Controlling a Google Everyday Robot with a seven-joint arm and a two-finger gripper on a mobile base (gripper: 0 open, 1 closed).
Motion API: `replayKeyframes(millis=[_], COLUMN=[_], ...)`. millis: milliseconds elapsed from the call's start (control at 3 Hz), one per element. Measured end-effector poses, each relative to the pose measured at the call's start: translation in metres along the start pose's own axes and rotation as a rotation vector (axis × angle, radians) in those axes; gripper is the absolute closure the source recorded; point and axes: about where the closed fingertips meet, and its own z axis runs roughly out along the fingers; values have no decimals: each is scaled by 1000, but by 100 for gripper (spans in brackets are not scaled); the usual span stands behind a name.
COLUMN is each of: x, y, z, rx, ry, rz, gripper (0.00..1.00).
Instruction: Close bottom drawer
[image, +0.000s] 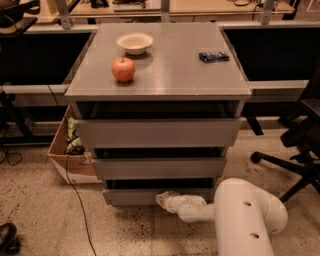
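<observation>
The bottom drawer (130, 196) is the lowest, narrowest grey front of the three on the grey cabinet (160, 85). It stands slightly out, with a dark gap above it. My gripper (163, 199) is at the end of the white arm (240, 215), low by the floor. Its tip rests against the middle of the bottom drawer's front. The arm reaches in from the lower right.
An apple (123, 69), a white bowl (135, 42) and a dark packet (213, 56) sit on the cabinet top. A cardboard box (70, 150) stands at the left of the cabinet. A cable (75, 200) runs over the floor. An office chair base (290, 160) is at the right.
</observation>
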Motion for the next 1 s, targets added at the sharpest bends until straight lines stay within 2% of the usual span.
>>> replayKeyframes(millis=[333,667,1000], x=[-5,-6,-8], y=[-14,-41,-25], z=[5,-5,-34], rx=[45,132,73], ry=[-6,-22,-30], rz=[7,-56,10], gripper=[100,100,100])
